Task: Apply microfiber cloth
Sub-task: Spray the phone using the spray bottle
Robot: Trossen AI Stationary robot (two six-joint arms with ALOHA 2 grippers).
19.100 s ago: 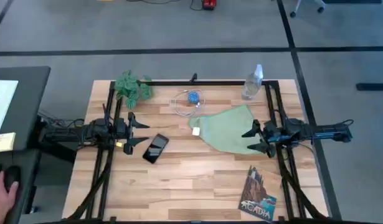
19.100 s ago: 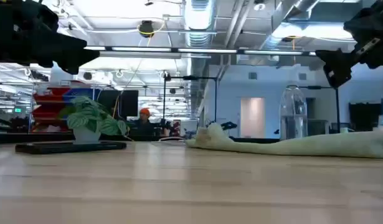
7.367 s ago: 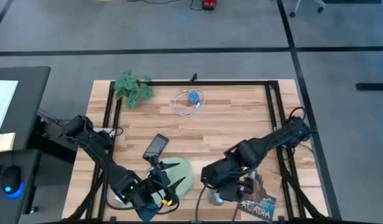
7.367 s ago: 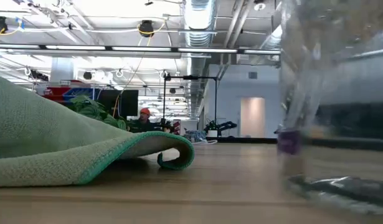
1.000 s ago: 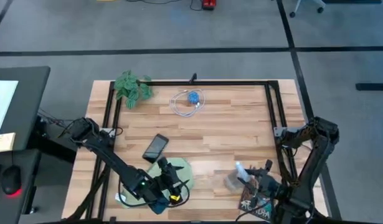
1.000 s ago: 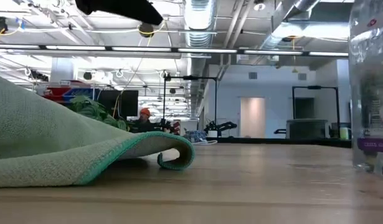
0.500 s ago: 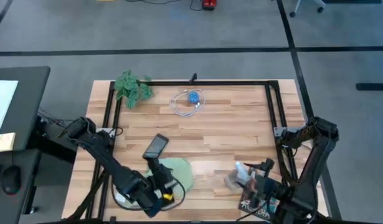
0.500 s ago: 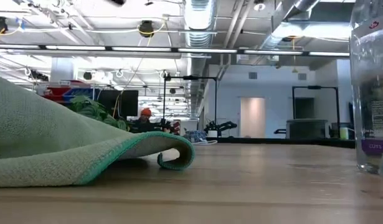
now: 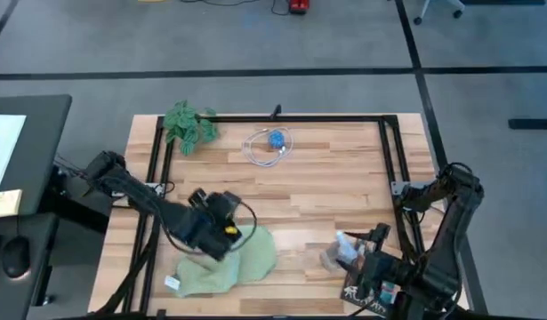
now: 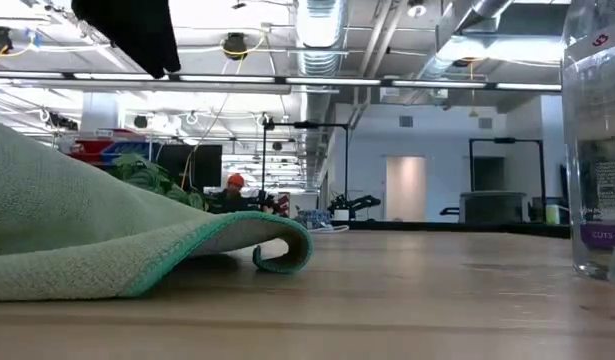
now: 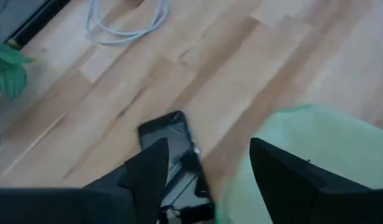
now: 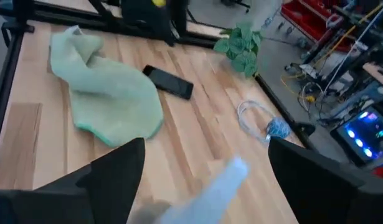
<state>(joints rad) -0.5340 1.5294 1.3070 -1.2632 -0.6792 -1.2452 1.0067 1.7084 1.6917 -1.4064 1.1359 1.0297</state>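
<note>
Since half a second ago our left gripper (image 9: 230,212) has lifted off the microfiber cloth (image 9: 227,262) and swung up-frame to hover over where the black phone lay.

High view: we see the cloth crumpled in the lower left-centre of the wooden table (image 9: 326,178), nothing gripping it, its white tag (image 9: 172,284) at the lower-left corner. Our right gripper (image 9: 377,234) waits at lower right, just beside the clear spray bottle (image 9: 337,252) and a book (image 9: 366,292). A leafy plant (image 9: 189,124) sits upper left, a coiled cable (image 9: 269,147) upper centre.

Low view: the cloth (image 10: 117,240) fills the left, its edge curled over on the tabletop; the bottle (image 10: 597,140) stands at the far right.

Left wrist view: our two fingers (image 11: 147,171) are spread wide with nothing between them, the phone (image 11: 172,152) below the left one and the cloth (image 11: 322,146) at right.

Right wrist view: our fingers (image 12: 116,171) stand wide apart, empty; the bottle (image 12: 207,190) blurs between them, cloth (image 12: 107,93) and phone (image 12: 169,82) beyond.
</note>
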